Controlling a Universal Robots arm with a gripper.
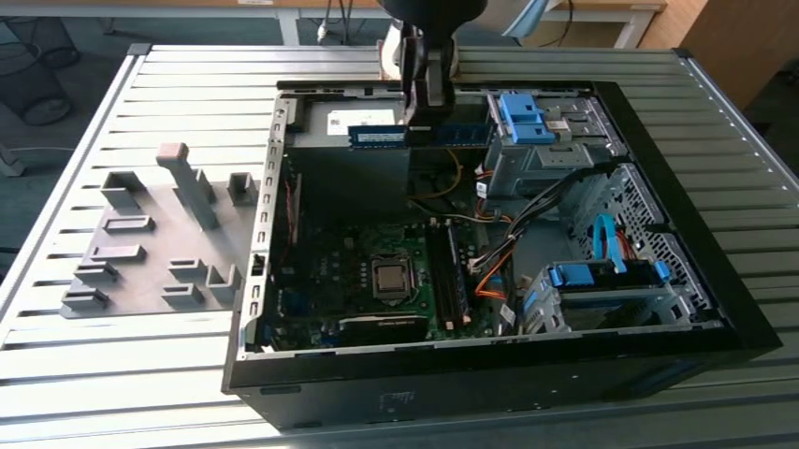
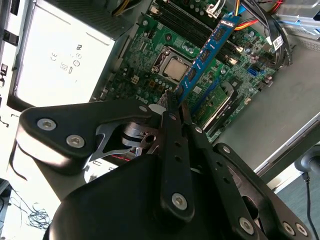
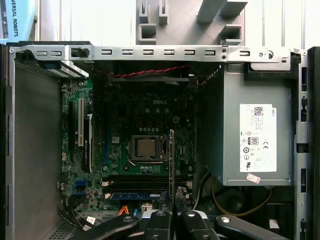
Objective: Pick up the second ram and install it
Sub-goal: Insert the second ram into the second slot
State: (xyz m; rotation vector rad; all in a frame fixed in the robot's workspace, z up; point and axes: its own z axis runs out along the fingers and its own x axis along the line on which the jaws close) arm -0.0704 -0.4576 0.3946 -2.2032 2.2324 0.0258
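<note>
exterior view, going from its left: grey holder blocks (image 1: 156, 238) sit on a grey plate on the slatted metal table (image 1: 75, 374), beside the open computer case (image 1: 500, 234), apart from it. the arm comes down from the top edge, its upper part cut off by the frame, and the gripper (image 1: 431, 110) hangs over the back part of the case above the power supply (image 1: 355, 159). the second ram (image 1: 418, 135) is pinched edge-on between the fingers, blue board sticking out on both sides of them, its middle hidden by the gripper; it is up in the air, not in a slot. lower down in the case the motherboard (image 1: 362, 271) with the cpu in its socket (image 1: 391, 277), and just to the exterior view's right of it the ram slots (image 1: 447, 271), where a stick seems already seated, hard to make out. further right cables, blue drive caddies (image 1: 605, 276), then the case's black wall. in the second wrist view the black fingers (image 2: 172, 150) are pressed together on the near end of the second ram (image 2: 207, 55), which runs away from the camera tilted over the motherboard (image 2: 150, 55) and the cpu socket (image 2: 175, 67); the clamped end is hidden by the linkage. a seated stick (image 2: 215, 102) lies in a slot past it. in the first wrist view the second ram (image 3: 172, 165) shows as a thin vertical edge rising from the fingers (image 3: 162, 222), just beside the cpu socket (image 3: 146, 147); the power supply (image 3: 250, 130) with its white label is well apart.
</note>
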